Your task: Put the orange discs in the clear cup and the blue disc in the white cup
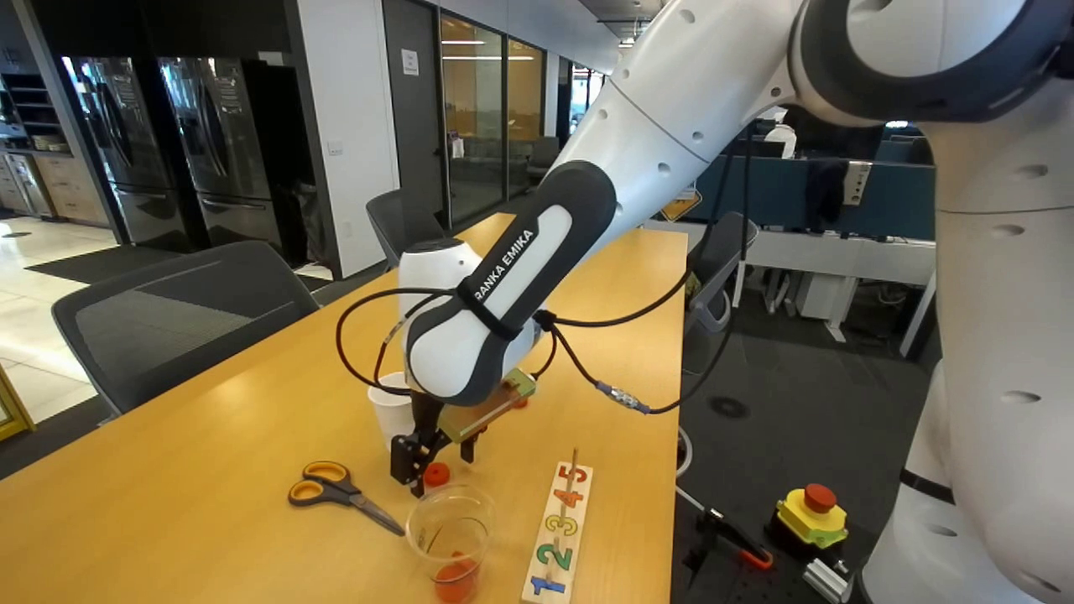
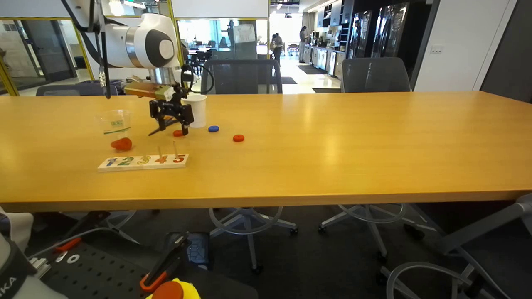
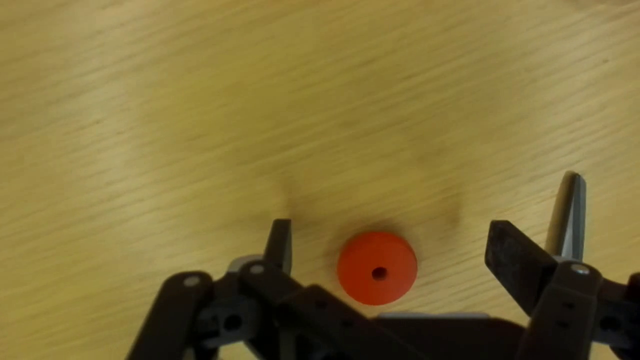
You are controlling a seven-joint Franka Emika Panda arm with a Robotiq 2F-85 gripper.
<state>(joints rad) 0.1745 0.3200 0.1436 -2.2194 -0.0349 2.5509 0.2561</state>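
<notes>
The hand (image 3: 391,242) is spread, its two fingers (image 3: 279,245) standing apart with an orange disc (image 3: 376,268) between them in the wrist view. The disc lies flat on the bench (image 2: 353,162), a small dark hole in its face, and a gap separates it from both fingers. A white cup (image 2: 199,111) stands upright in both exterior views, partly hidden by the hand. In an exterior view, a blue disc (image 2: 213,128) lies on the bench just beside the white cup, and a second orange disc (image 2: 238,138) lies near the blue one, farther from the cup. A clear cup (image 1: 449,524) also stands on the bench; orange discs (image 1: 456,580) show through its wall at the bottom, their number unclear. In an exterior view the clear cup stands between scissors (image 1: 346,493), whose blades point toward it, and a wooden board (image 1: 558,538) bearing the coloured numerals 1 to 5. In the wrist view, the scissors' tip shows next to one finger. Dark chairs (image 2: 245,77) stand along the bench.
</notes>
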